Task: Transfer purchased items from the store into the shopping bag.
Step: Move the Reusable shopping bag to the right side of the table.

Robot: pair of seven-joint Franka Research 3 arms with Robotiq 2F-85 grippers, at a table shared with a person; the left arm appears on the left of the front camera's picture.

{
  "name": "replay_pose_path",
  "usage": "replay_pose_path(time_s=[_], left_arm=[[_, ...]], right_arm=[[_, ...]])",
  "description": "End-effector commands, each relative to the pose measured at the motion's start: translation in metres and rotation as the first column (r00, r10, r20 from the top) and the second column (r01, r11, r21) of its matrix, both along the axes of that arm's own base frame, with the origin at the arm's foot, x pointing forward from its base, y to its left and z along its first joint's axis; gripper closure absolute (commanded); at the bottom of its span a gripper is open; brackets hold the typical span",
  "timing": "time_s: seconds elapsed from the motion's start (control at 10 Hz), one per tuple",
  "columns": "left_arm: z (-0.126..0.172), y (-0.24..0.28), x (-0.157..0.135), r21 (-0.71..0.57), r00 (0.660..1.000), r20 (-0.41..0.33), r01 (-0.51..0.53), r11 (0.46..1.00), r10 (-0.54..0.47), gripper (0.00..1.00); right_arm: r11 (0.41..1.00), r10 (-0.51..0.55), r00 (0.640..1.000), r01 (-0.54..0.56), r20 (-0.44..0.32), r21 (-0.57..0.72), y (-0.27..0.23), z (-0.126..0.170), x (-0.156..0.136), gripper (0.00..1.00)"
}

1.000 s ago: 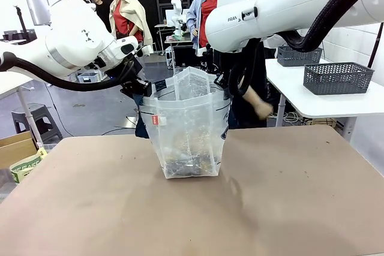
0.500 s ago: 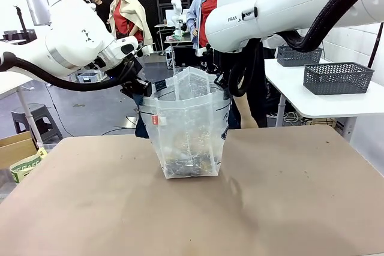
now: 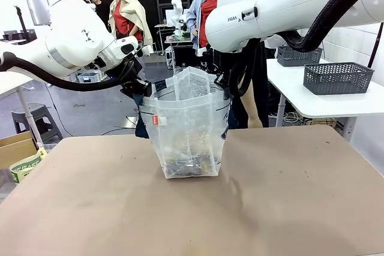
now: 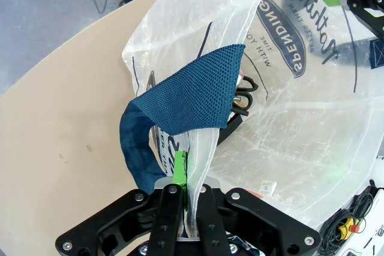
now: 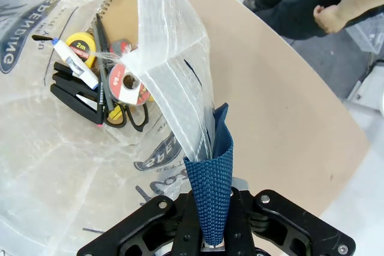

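The translucent shopping bag stands upright mid-table, held open at its mouth by both grippers. My left gripper is shut on the bag's left rim beside a navy strap, with its green pad against the plastic. My right gripper is shut on the right navy strap. The purchased items lie at the bottom: a tan spiral notebook, a yellow tape measure, a tape roll, scissors and pens. Two dark grey openwork baskets stand on a side table; which one is the store I cannot tell.
A person stands just beyond the far edge, with a fist hanging clear of the bag. The brown table has free room around the bag. A white side table is at the right, a cardboard box at the left.
The person's hand has lowered from out to the right and now hangs by the body. Both grippers and the bag have stayed still.
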State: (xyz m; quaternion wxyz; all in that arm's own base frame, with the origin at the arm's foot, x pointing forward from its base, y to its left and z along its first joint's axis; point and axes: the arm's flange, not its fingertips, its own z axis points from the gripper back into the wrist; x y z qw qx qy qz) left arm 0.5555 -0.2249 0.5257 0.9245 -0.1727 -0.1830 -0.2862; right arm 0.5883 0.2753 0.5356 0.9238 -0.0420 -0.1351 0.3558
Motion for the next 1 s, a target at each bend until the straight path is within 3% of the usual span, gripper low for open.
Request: replay_pose_path(time_s=[0.0,0.5,0.9], left_arm=[[0.0,0.0,0.0,0.0,1.0,0.0,0.0,1.0,0.0,1.0],[0.011,-0.026,0.013,-0.014,0.989,-0.044,-0.144,0.99,0.143,1.0],[0.008,-0.049,0.03,-0.022,0.983,-0.052,-0.178,0.984,0.176,1.0]], right_arm=[[1.0,0.0,1.0,0.0,0.0,0.0,0.0,0.0,0.0,1.0],[0.97,-0.227,0.973,0.23,0.037,-0.078,0.013,0.004,-0.007,1.0],[0.921,-0.389,0.921,0.389,0.019,0.013,0.031,0.006,-0.003,1.0]])
